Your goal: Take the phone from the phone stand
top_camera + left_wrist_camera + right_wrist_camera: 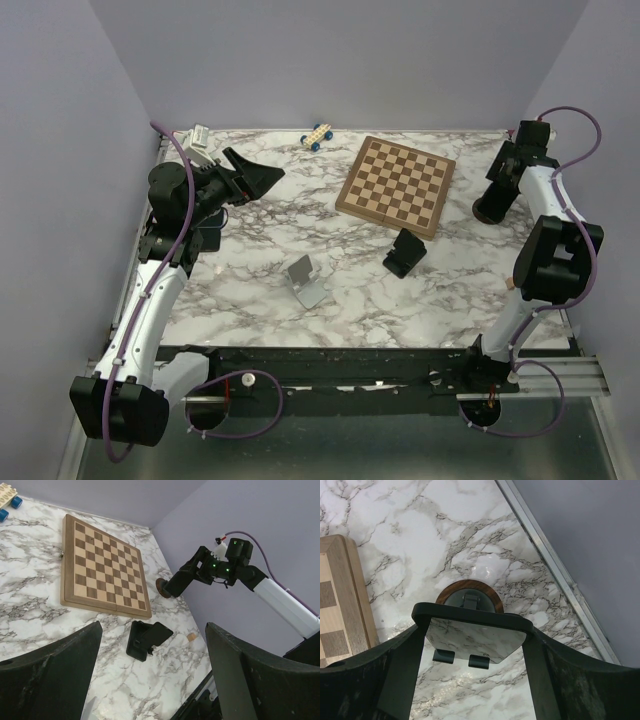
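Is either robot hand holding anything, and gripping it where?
The right gripper appears to clamp the phone by its opposite side edges; the left gripper is open, empty.

phone stand (pixel 467 583) partly behind phone (pixel 475 637), chessboard (pixel 340 595) cropped

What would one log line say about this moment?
right gripper: shut on phone | phone: at phone stand, lift unclear | left gripper: open, empty

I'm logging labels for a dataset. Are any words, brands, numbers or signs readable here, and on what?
None can be read. The chessboard has no letters or numbers; the phone in the right tool shows only reflected marble; the toy car is too small to tell.
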Robot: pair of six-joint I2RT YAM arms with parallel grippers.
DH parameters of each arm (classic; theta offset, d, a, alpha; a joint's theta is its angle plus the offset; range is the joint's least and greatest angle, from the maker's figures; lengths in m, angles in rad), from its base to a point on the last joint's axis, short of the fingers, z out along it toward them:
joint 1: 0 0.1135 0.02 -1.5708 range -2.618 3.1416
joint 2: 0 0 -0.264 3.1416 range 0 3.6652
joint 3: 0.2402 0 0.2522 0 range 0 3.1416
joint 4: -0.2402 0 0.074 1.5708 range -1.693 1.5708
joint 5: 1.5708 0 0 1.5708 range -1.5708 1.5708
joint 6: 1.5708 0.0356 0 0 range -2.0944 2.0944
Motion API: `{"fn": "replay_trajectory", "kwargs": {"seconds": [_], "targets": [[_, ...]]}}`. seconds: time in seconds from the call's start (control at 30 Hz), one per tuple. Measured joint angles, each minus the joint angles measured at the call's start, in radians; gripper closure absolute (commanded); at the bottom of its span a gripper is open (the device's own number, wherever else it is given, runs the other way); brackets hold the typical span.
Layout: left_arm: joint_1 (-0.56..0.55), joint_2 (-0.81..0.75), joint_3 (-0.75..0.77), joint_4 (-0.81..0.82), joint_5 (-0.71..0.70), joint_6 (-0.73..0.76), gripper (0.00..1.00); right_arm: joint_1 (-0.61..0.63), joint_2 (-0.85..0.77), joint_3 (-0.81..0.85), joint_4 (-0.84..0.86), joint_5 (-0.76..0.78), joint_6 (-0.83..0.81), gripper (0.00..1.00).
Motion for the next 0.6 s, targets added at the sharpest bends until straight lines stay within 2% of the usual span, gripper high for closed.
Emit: {"fn": "replay_trajectory", "kwargs": {"seconds": [0.2,0.33,0.6], "targets": [[0.0,0.0,0.0,0.0,0.002,0.0,0.08,0.009,0.0,0.0,0.003,0.013,-0.001,0.45],[0.0,0.0,0.0,0.0,0.002,0.0,0.08,0.022,0.0,0.0,0.004,0.027,-0.007,0.64],[0.0,0.0,0.0,0.0,0.003,0.0,0.08,0.034,-0.026,-0.001,0.003,0.049,-0.017,0.92]]}}
